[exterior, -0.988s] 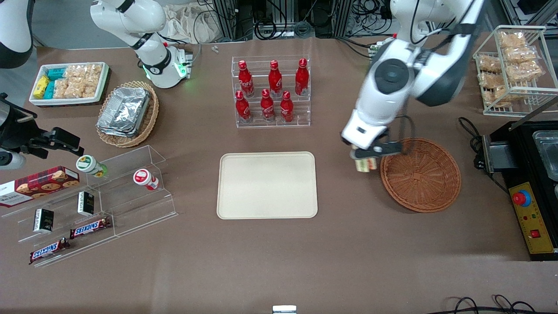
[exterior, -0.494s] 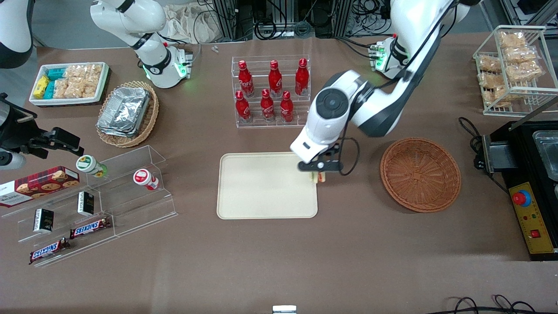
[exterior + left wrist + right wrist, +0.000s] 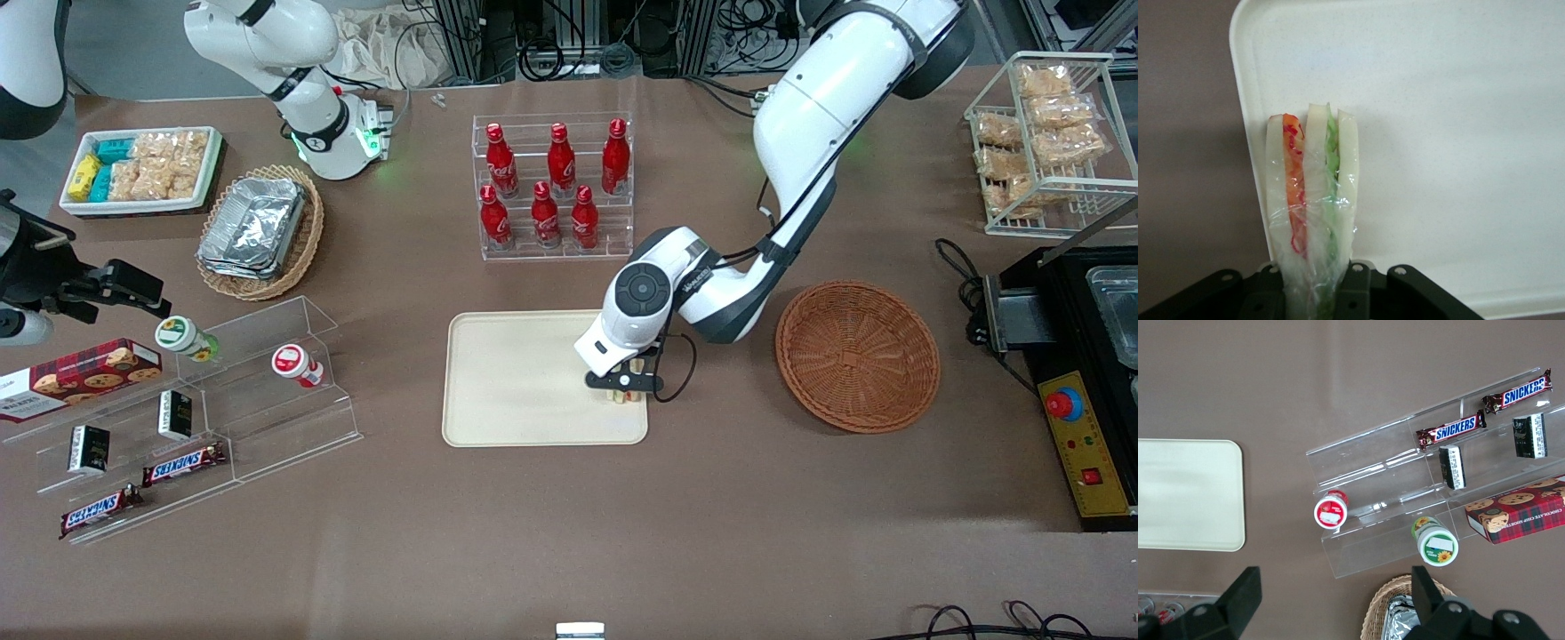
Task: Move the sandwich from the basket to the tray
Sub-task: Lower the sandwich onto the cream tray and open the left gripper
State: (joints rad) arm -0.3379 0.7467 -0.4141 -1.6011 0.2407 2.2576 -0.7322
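My left gripper [image 3: 622, 388] is low over the cream tray [image 3: 516, 382], near the tray's edge closest to the basket. It is shut on the sandwich [image 3: 624, 396], a plastic-wrapped white wedge with orange-red and green layers. In the left wrist view the sandwich [image 3: 1313, 193] stands out from between the black fingers [image 3: 1358, 293] above the tray [image 3: 1458, 133], close to its rim. The reddish-brown basket [image 3: 858, 356] sits beside the tray toward the working arm's end, with nothing in it.
A clear rack of red bottles [image 3: 553, 187] stands farther from the front camera than the tray. Clear shelves with snack bars and jars [image 3: 196, 400], a tan basket of foil containers [image 3: 260, 233] and a white bin [image 3: 140, 169] lie toward the parked arm's end. A black appliance [image 3: 1080, 356] is past the basket.
The left gripper has carried the sandwich from beside the basket across to the tray, then lowered it over the tray's near-basket edge.
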